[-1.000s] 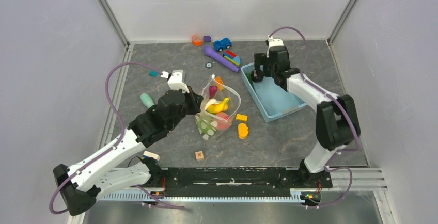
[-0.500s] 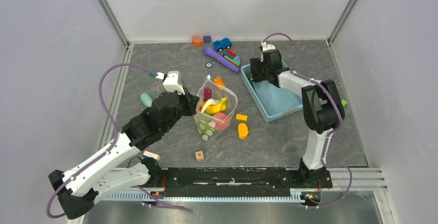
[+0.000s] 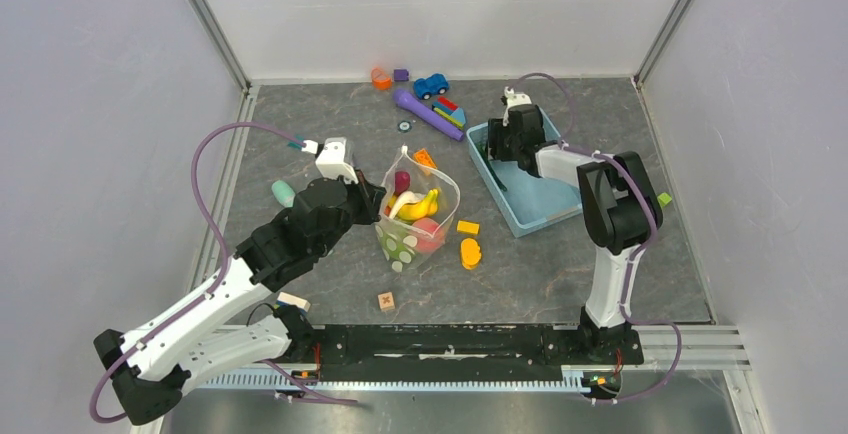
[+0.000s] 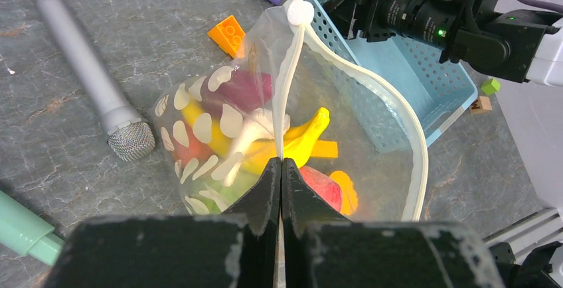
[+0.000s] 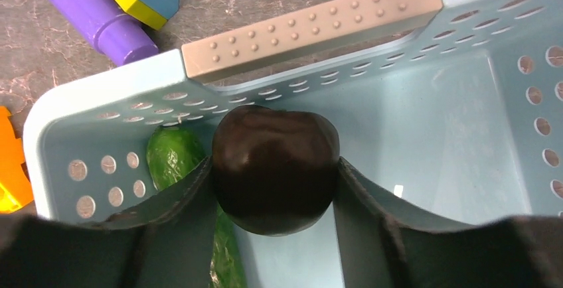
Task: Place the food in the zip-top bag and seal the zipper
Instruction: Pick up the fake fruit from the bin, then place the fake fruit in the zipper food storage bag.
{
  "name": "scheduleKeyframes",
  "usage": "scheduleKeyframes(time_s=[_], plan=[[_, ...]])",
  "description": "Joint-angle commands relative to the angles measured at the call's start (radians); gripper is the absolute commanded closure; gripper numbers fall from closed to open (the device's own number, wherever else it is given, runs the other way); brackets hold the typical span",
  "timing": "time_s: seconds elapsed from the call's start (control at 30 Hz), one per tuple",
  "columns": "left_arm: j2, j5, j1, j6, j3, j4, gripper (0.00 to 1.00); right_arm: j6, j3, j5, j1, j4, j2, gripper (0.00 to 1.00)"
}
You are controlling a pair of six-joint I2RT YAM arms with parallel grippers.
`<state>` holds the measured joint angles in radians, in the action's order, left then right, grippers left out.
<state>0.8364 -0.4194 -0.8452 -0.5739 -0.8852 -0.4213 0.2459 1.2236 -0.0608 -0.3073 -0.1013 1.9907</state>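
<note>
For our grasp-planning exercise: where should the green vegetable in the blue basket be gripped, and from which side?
Probably across its narrow middle, from straight above: the green vegetable lies flat in the basket corner, so the walls block sideways approaches.

Clear, glossy plastic zip-top bag; smooth, shiny dark purple piece; matt perforated plastic basket; stone-patterned matt table.
</note>
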Motion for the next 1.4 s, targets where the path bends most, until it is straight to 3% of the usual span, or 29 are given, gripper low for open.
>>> scheduleKeyframes(time_s=[0.0, 0.17, 0.3, 0.47, 0.63, 0.73, 1.03, 1.37], plan=[[-0.026, -0.026, -0.005, 0.025, 0.007, 0.035, 0.98, -0.011, -0.056, -0.036, -0.001, -0.057, -0.097, 0.52], [-0.033, -0.027, -0.004, 0.023, 0.018, 0.04, 0.98, -0.04, -0.146, -0.111, -0.001, -0.056, -0.261, 0.56], [-0.039, -0.015, -0.005, 0.021, 0.029, 0.058, 0.98, -0.062, -0.24, -0.073, -0.001, -0.078, -0.414, 0.59], [-0.047, -0.019, -0.005, 0.023, 0.038, 0.058, 0.98, -0.084, -0.384, 0.223, -0.002, -0.238, -0.595, 0.61], [-0.053, -0.015, -0.005, 0.021, 0.041, 0.061, 0.98, 0.015, -0.476, 0.558, -0.021, -0.437, -0.728, 0.61], [-0.053, -0.01, -0.004, 0.02, 0.043, 0.063, 0.98, 0.024, -0.496, 0.637, -0.078, -0.478, -0.796, 0.6], [-0.058, -0.005, -0.005, 0.013, 0.052, 0.068, 0.98, -0.068, -0.47, 0.616, -0.325, -0.39, -0.885, 0.55], [-0.083, -0.004, -0.005, 0.008, 0.071, 0.069, 0.98, -0.126, -0.395, 0.432, -0.479, -0.251, -0.799, 0.43]])
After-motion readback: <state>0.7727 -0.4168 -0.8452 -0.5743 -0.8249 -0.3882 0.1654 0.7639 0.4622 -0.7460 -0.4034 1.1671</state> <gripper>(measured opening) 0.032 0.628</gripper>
